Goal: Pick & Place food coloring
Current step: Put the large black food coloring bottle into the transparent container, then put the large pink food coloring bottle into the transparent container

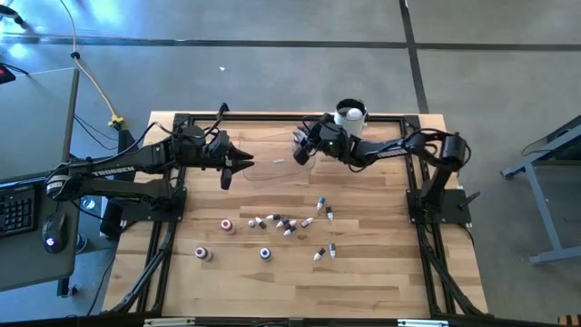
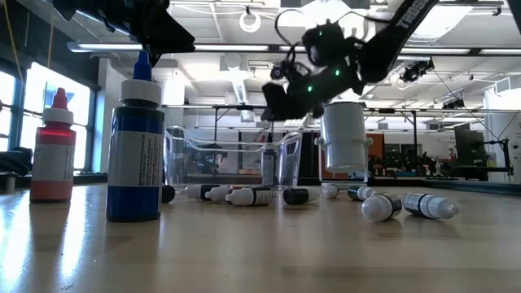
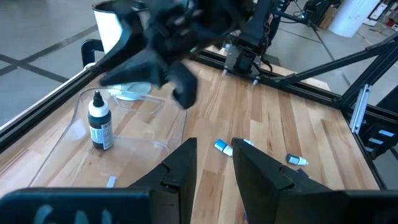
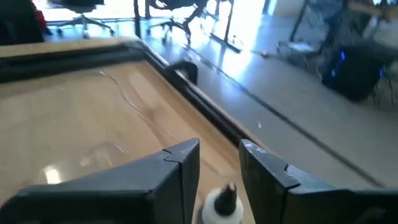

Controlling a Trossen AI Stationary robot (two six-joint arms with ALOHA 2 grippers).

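Several tiny food coloring bottles (image 1: 283, 223) lie scattered on the wooden table's middle, and a few stand upright nearer the near edge (image 1: 201, 253). In the low view a blue bottle (image 2: 134, 146) and a red one (image 2: 53, 150) stand close by. A clear plastic tray (image 3: 134, 134) sits between the arms, and one dark-labelled bottle (image 3: 99, 122) stands upright on its floor. My right gripper (image 4: 219, 163) hovers open above that bottle's cap (image 4: 221, 202) without touching it. My left gripper (image 3: 214, 165) is open, just left of the tray, and holds nothing.
A tall white cylinder with an open top (image 1: 350, 115) stands at the table's far edge, behind the right arm. A black metal frame (image 1: 272, 117) runs around the table. Bare wood lies along the near edge (image 1: 290, 291).
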